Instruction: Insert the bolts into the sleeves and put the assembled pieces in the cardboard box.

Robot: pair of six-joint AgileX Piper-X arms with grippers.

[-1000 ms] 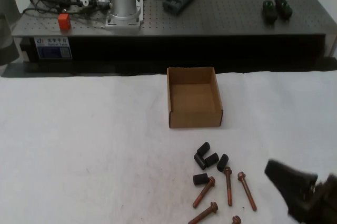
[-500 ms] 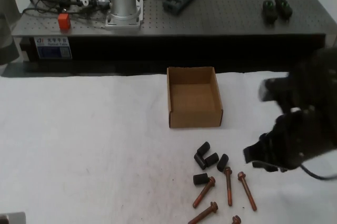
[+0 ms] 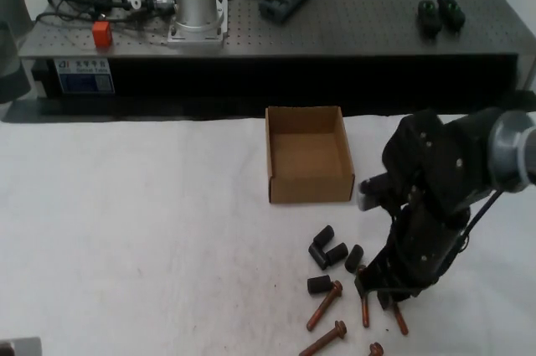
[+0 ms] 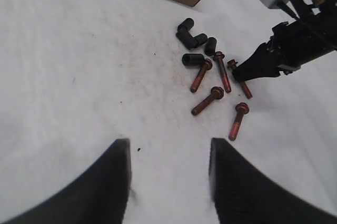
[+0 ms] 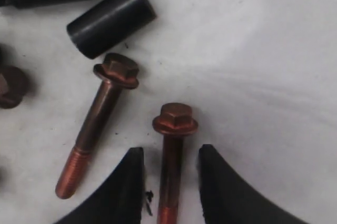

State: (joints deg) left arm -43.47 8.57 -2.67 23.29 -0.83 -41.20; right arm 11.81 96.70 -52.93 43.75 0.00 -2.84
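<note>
Right pincer (image 5: 168, 153) dropped astride 1 bolt (image 5: 175, 121) (blue label (image 3: 82, 76) unreadable).

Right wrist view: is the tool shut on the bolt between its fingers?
No, the right tool is open: its fingers straddle the bolt, with a visible gap on each side of the shank.

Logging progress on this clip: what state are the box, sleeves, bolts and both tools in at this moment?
cardboard box: open on top, nothing inside.
sleeves: loose on the cloth, none with a bolt in it.
bolts: lying loose, none inserted.
right tool: open, fingers either side of one bolt, not clamped.
left tool: open, holding nothing.
</note>
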